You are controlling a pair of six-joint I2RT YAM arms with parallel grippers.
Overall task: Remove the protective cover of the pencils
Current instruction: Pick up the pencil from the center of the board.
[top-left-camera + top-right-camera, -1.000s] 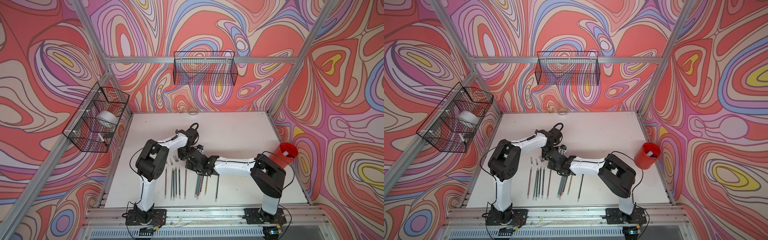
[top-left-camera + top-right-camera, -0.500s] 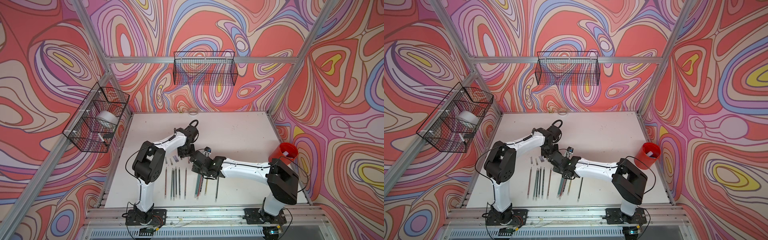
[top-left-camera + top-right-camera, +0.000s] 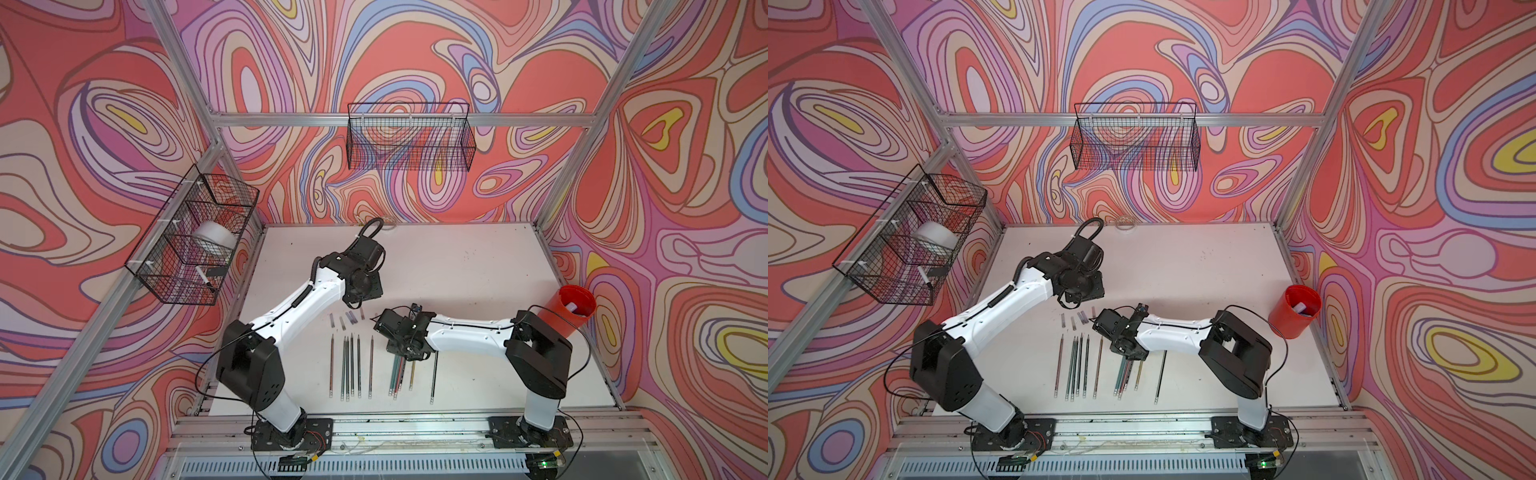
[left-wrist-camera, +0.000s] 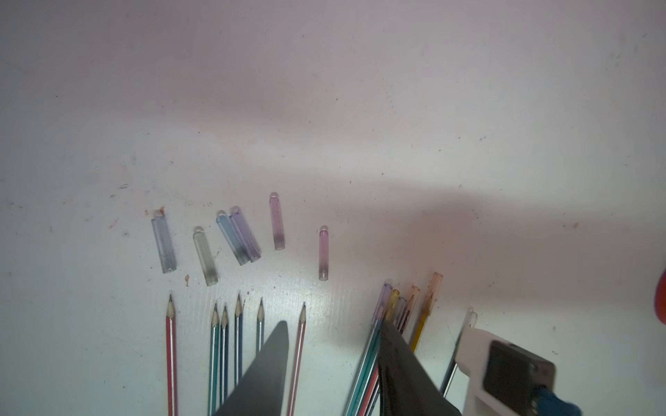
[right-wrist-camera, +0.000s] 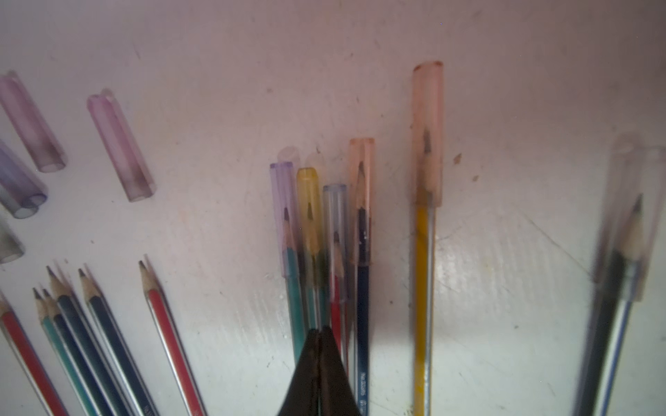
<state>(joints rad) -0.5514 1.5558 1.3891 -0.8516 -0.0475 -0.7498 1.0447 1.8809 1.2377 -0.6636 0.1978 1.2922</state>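
Reaching down over a tight cluster of four capped pencils [image 5: 362, 295], the right gripper [image 5: 319, 336] has its fingers pressed together on the barrels just behind their covers [image 5: 308, 201]. Whether it truly pinches one barrel I cannot tell. That spot looks chosen to anchor a pencil while its cap is drawn off the tip.

The left gripper [image 4: 334, 326] stands higher and well apart from it, jaws spread and empty, near the row of loose covers [image 4: 276, 223]; it seems free to take the next cap.

Beside the cluster lie two more capped ones, each on its own: a yellow pencil [image 5: 421, 306] under an orange cover [image 5: 427, 126] and a dark pencil [image 5: 609, 324] under a clear cover [image 5: 634, 180].

On the cluster's other side, six bare pencils [image 4: 171, 342] lie parallel on the table [image 4: 396, 108], sharpened tips exposed. The six loose covers rest just beyond those tips, which keeps finished work apart from unfinished. By that count, about half the job looks done.
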